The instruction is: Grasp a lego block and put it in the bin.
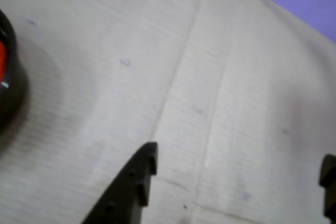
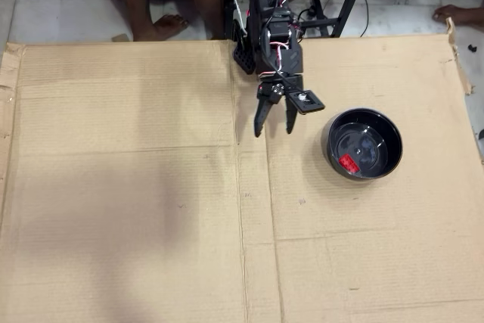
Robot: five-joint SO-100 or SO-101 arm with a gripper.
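- Done, by the look: 1 red lego block [image 2: 349,162] lies inside the black bin [image 2: 362,114].
- Gripper [image 2: 274,128] hovers beside it over cardboard [image 2: 136,187], jaws apart, empty.

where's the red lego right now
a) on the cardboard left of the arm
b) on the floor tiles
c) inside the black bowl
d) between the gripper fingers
c: in the overhead view the lego lies inside the bowl, while the gripper hangs open and empty over bare cardboard.
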